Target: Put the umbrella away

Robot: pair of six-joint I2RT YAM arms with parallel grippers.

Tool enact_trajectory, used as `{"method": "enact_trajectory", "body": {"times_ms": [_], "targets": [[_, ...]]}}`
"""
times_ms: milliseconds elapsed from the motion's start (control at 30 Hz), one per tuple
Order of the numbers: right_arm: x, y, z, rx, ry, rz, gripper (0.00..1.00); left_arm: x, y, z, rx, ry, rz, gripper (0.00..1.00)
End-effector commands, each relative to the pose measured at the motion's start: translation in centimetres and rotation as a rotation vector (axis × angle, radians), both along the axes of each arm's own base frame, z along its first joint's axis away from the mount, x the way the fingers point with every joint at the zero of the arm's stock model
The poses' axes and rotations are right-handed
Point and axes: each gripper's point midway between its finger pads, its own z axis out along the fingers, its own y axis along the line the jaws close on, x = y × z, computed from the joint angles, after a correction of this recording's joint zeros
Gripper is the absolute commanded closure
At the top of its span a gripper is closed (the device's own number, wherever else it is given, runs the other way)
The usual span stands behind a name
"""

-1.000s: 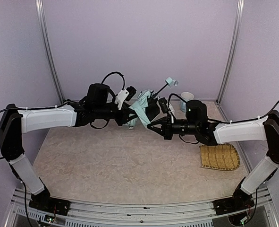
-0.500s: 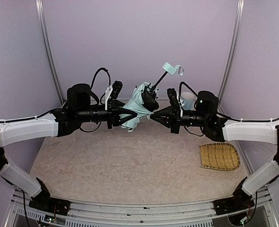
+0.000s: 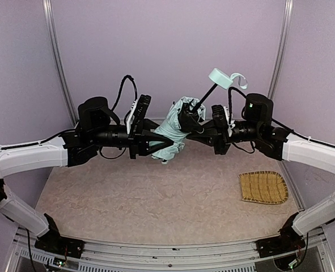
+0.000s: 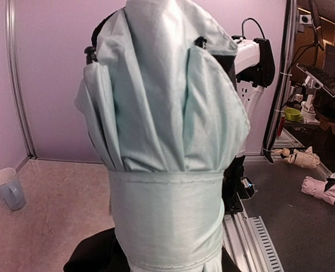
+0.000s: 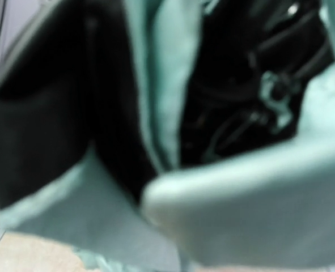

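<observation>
The umbrella (image 3: 172, 127) is held in the air mid-scene, a bundle of pale mint-blue fabric with black lining. Its thin black shaft rises up and right to the small mint handle (image 3: 218, 77) with its wrist loop. My left gripper (image 3: 155, 143) is shut on the lower end of the fabric bundle. In the left wrist view the umbrella (image 4: 167, 141) fills the frame, with a fabric band wrapped around it. My right gripper (image 3: 194, 127) pinches the end of the umbrella's fabric band. The right wrist view shows only blurred fabric (image 5: 241, 198) and lining, so its fingers are hidden.
A woven yellow straw mat (image 3: 262, 187) lies on the table at the right. A pale blue mug (image 4: 8, 188) stands on the table near the back wall. Purple walls enclose the back and sides.
Both arms have risen, lifting the umbrella. The handle has moved up and right. The right gripper has stayed shut on the end of the umbrella's fabric band.
</observation>
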Motion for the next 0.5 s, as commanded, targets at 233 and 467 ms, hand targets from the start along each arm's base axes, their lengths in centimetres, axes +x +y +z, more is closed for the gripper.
{"method": "enact_trajectory", "body": {"times_ms": [233,467], "targets": [[-1.9,-0.8,2.8,0.089,-0.131,-0.075,1.0,-8.3,-0.8,5.2,-0.189,-0.142,-0.385,1.0],[-3.2,-1.4,6.8,0.261,-0.223,-0.128,1.0,-7.4,-3.0,3.2,-0.15,-0.046,-0.379,1.0]]}}
